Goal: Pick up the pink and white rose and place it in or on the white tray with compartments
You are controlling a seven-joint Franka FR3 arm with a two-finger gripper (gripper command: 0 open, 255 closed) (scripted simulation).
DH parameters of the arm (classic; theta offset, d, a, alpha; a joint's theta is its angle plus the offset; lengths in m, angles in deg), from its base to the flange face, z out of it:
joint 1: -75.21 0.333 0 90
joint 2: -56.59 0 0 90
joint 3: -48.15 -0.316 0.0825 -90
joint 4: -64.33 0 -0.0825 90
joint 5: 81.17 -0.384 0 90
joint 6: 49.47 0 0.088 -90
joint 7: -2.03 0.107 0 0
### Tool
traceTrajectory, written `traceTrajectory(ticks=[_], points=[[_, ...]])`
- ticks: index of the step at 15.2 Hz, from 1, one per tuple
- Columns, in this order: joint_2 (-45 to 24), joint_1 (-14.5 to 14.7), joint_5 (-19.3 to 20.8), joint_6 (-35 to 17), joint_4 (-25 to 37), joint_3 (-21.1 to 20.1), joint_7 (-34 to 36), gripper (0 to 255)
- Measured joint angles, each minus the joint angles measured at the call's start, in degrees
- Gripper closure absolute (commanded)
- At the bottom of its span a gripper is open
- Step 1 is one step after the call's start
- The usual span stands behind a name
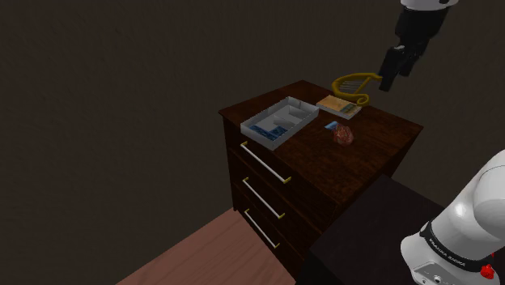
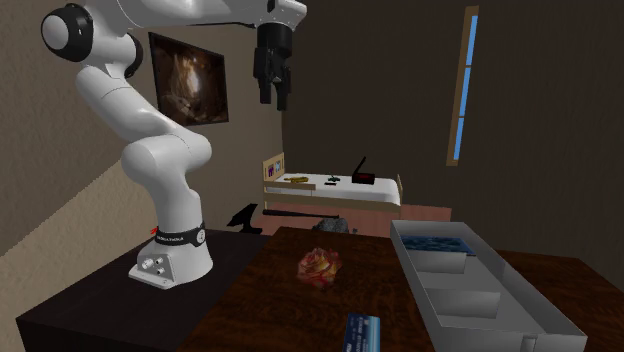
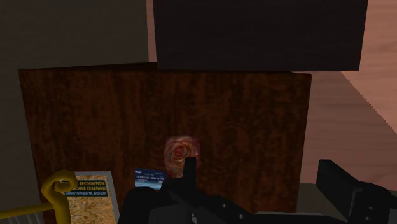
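**Approach to the grasp.** The two black fingers (image 3: 189, 170) stand well apart with nothing between them. The gripper (image 2: 275, 98) hangs high above the dresser (image 1: 374, 150), far from every object on it.

The rose (image 3: 181, 153), reddish-pink with paler petals, lies loose on the dark wooden top, below and slightly ahead of the fingertips. A small blue card (image 3: 149, 178) lies just beside it. Past the card lies a textbook by Christopher M. Bishop (image 3: 89, 191), and a gold harp-shaped ornament (image 3: 54, 191) stands at the book's edge. The white compartment tray (image 1: 293, 113) sits near the opposite end of the top, well apart from the rose. One of its end compartments holds something blue; the others look bare.

The step in hand is judged to be the descent onto the flower. To do it well:

- Centre the gripper over the rose before lowering it, so that one finger passes down each side.
- Keep the fingers wide until they flank the bloom.
- Turn the closing line away from the card, so that neither finger catches it.
- Close around the widest part, gently, since the head is lumpy and probably rolls easily.
- Lift high enough to clear the tray's wall before crossing to it.
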Motion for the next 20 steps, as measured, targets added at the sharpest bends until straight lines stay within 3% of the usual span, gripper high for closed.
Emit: traceTrajectory(ticks=[3,7,12,20], points=[[-1.43,-0.4,0.54,-1.88,-0.74,0.27,0.19,0],[-5.61,-1.6,2.11,-8.52,-4.05,0.9,1.21,0],[-13.36,-3.39,4.39,-17.88,-6.76,1.63,3.13,0],[-28.07,-6.65,8.78,-30.27,-6.13,3.04,6.44,0]])
